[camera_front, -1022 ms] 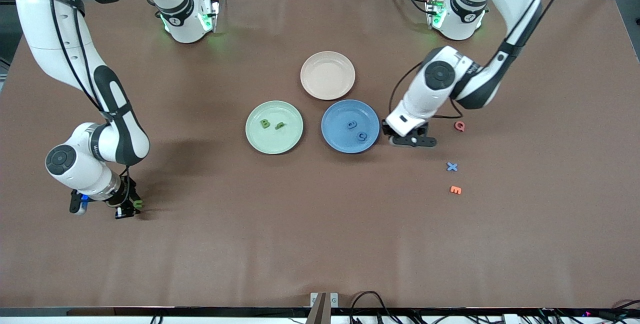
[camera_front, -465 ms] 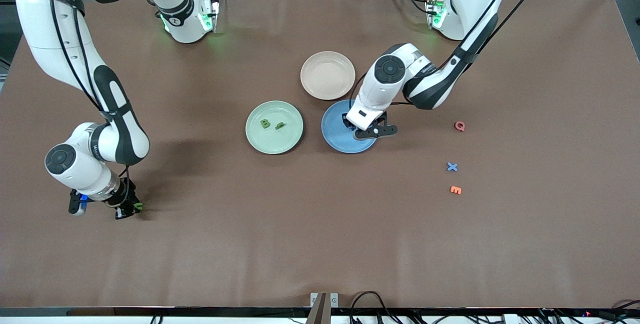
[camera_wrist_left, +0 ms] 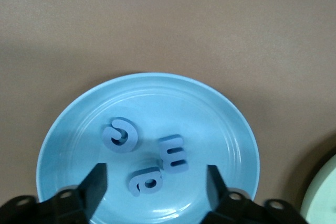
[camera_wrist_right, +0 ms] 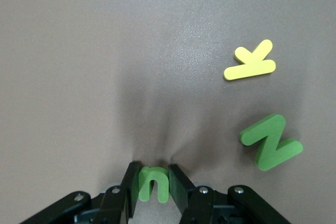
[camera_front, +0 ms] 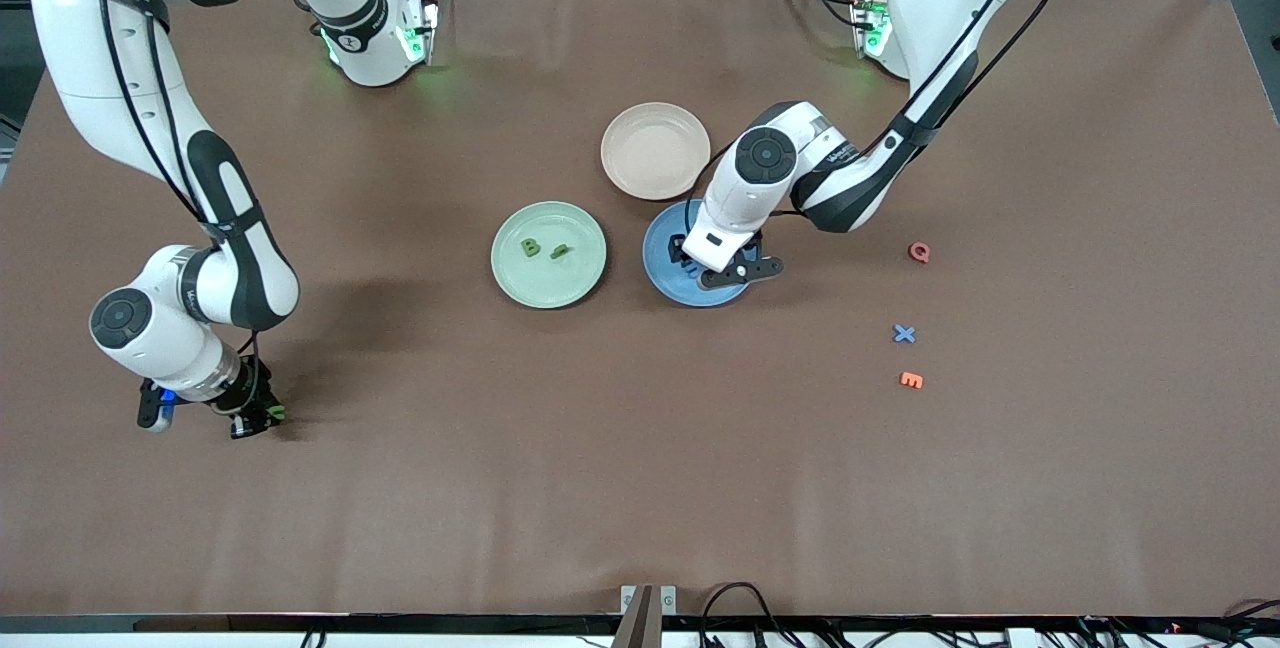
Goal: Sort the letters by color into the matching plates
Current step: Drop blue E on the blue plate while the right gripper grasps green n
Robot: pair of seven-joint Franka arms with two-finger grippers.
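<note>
Letters of blue foam lie in the blue plate (camera_wrist_left: 231,129) near the middle of the worktop (camera_front: 640,488): a C (camera_wrist_left: 120,134), an m (camera_wrist_left: 172,153) and an a (camera_wrist_left: 145,181), the m and the a touching. The left tool (camera_wrist_left: 156,184) hangs just above this plate with its fingers (camera_wrist_left: 94,184) spread apart and nothing between them. Beside the blue plate, toward the right arm's end, the pale green plate (camera_front: 510,278) holds a green B (camera_front: 530,248) and a second green letter (camera_front: 561,251) whose shape cannot be made out. The empty beige-pink plate (camera_front: 655,150) sits just beside the blue one, toward the robots' edge of the worktop. Toward the left arm's end lie a red Q (camera_front: 918,252), a blue X (camera_front: 904,333) and an orange E (camera_front: 911,380), each apart from the others. Near the right arm's end of the worktop, the right tool (camera_wrist_right: 154,184) is down at the surface, its fingers clamped on a green U (camera_wrist_right: 154,183). The right wrist view shows a green N (camera_wrist_right: 271,142) and a yellow K (camera_wrist_right: 251,61) lying flat near it.
</note>
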